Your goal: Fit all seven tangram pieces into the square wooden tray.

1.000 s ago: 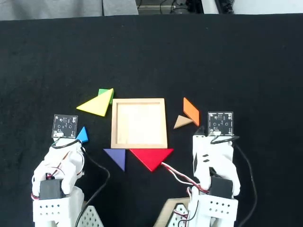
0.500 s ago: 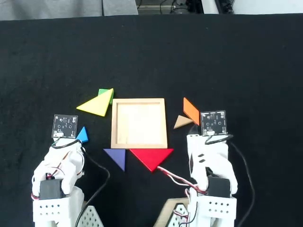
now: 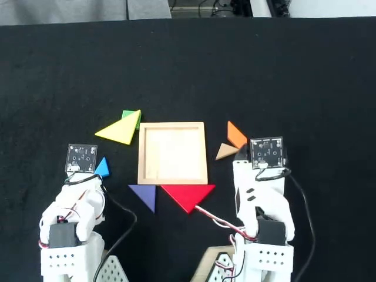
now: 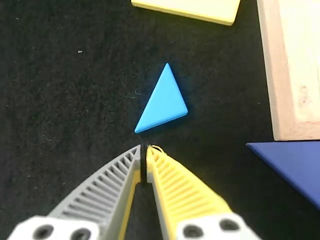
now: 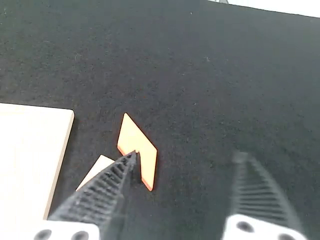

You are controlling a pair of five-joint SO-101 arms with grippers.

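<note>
Square wooden tray: on black surface, holds no piece. Task unstarted, all seven pieces left to fit.
Red triangle: touching tray's near edge.
Yellow triangle: beside tray's far left corner, partly covering green square.
Purple triangle: just off tray's near left corner.
Orange parallelogram, tan triangle: right of tray.
Blue triangle: left of tray.
Left tool: clenched, empty, just short of blue triangle.
Right tool: released, one finger over orange parallelogram.
</note>
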